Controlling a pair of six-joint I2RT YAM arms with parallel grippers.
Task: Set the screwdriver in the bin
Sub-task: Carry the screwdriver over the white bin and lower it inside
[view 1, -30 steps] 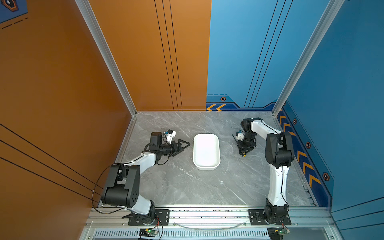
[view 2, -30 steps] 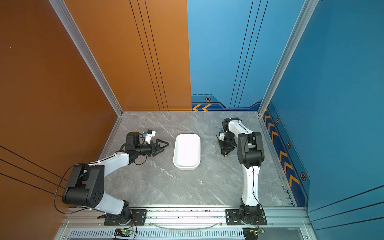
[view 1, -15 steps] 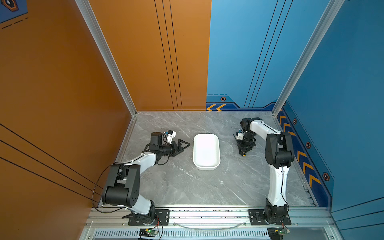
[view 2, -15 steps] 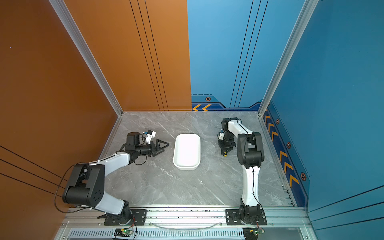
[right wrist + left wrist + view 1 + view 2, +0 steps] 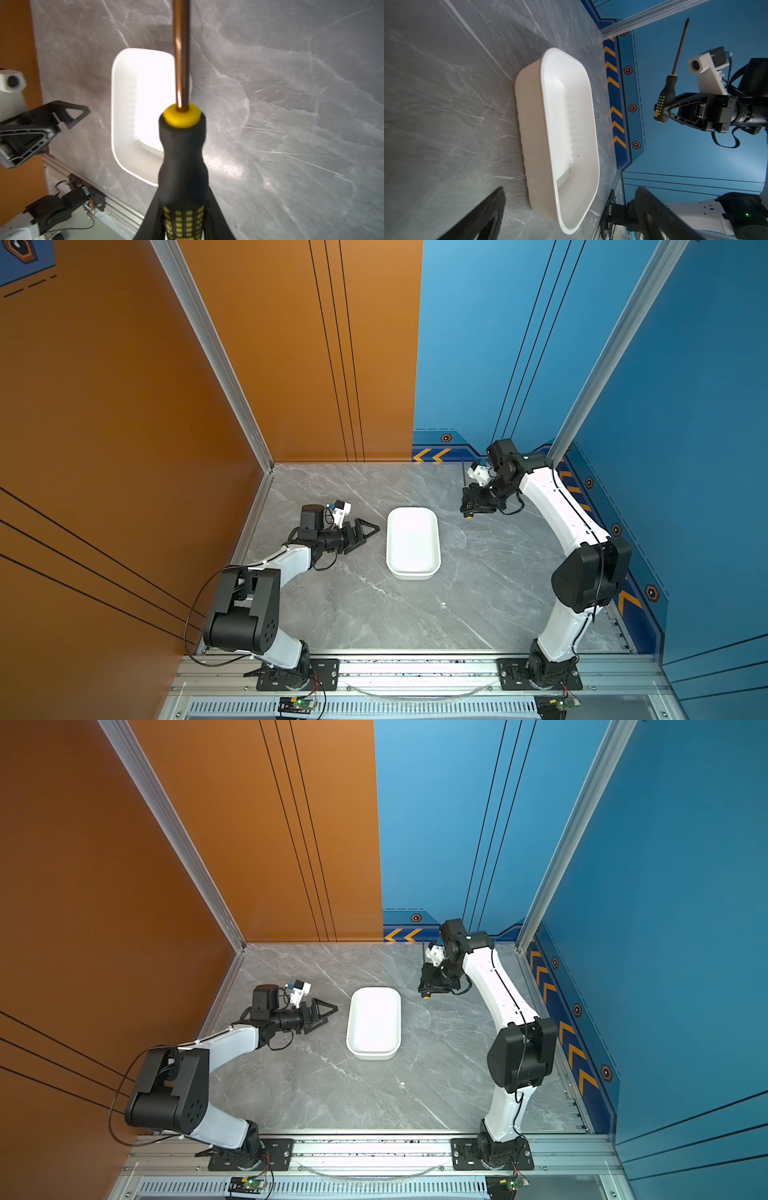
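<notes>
My right gripper (image 5: 468, 506) (image 5: 424, 986) (image 5: 182, 218) is shut on the black-and-yellow handle of the screwdriver (image 5: 463, 472) (image 5: 424, 950) (image 5: 667, 91) (image 5: 182, 155). It holds the screwdriver clear above the table, thin shaft pointing toward the back wall. This is to the right of the white bin (image 5: 412, 543) (image 5: 374, 1023) (image 5: 566, 135) (image 5: 141, 104) and apart from it. The bin lies empty mid-table. Left of the bin, my left gripper (image 5: 365, 536) (image 5: 326, 1015) rests low and open, holding nothing. Its fingers (image 5: 488, 207) point toward the bin's left side.
Grey marble tabletop (image 5: 374, 614) enclosed by an orange wall (image 5: 124, 448) on the left and a blue wall on the right, with the back wall half orange, half blue. An aluminium rail (image 5: 415, 668) with both arm bases runs along the front edge.
My right gripper has closed on the screwdriver and raised it off the table, moving a little toward the back. The left arm and the bin have not moved.
</notes>
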